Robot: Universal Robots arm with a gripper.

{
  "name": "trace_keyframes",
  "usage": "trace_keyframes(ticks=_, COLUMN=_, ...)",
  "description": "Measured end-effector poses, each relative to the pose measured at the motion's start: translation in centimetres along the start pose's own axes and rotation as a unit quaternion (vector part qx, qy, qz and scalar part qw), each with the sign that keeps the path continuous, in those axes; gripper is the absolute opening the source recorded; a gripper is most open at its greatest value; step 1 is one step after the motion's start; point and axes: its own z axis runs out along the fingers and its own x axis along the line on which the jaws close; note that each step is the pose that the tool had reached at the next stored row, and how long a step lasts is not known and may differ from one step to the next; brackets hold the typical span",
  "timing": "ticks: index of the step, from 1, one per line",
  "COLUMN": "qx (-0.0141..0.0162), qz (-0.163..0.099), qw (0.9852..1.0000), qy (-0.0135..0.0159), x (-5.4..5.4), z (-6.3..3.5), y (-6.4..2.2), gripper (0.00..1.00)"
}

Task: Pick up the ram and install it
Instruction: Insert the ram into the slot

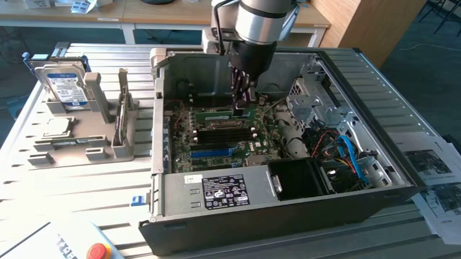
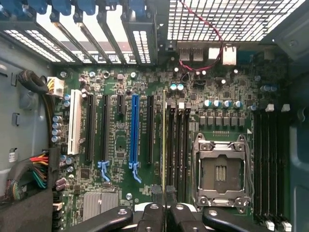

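The ram (image 2: 164, 145) shows edge-on in the wrist view as a thin green-yellow line. It stands on edge along a black memory slot, between the expansion slots and the CPU socket (image 2: 219, 166). My gripper (image 2: 164, 212) is shut on its near end, one dark finger on each side. In the exterior view the arm reaches straight down into the open computer case (image 1: 403, 178). There the gripper (image 1: 241, 102) sits low over the motherboard, and the ram (image 1: 215, 114) is a green strip beside it. I cannot tell whether the ram is seated in the slot.
A long blue slot (image 2: 133, 128) lies a few slots away from the ram. The power supply (image 1: 216, 191) and cables fill the case's near side. On the exterior view's left, a grey rack (image 1: 79, 145) holds a hard drive (image 1: 63, 86). Papers (image 1: 432, 167) lie at the right.
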Motion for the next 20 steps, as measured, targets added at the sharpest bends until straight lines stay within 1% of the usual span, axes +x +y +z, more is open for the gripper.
trace_keyframes(ticks=7, qx=0.0003, qz=0.0, qw=1.0, qy=0.0001, x=0.0, z=-0.01, y=-0.01, gripper=0.12)
trace_keyframes(ticks=12, qx=0.0003, qz=0.0, qw=1.0, qy=0.0001, x=0.0, z=-0.05, y=-0.68, gripper=0.12)
trace_keyframes(ticks=15, qx=0.0002, qz=0.0, qw=1.0, qy=0.0001, x=0.0, z=-0.05, y=-0.72, gripper=0.12)
trace_keyframes(ticks=17, qx=0.0013, qz=0.0, qw=1.0, qy=-0.0004, x=0.0, z=1.36, y=-0.8, gripper=0.12)
trace_keyframes(ticks=20, qx=0.0015, qz=0.0, qw=1.0, qy=-0.0004, x=0.0, z=1.79, y=-0.83, gripper=0.12)
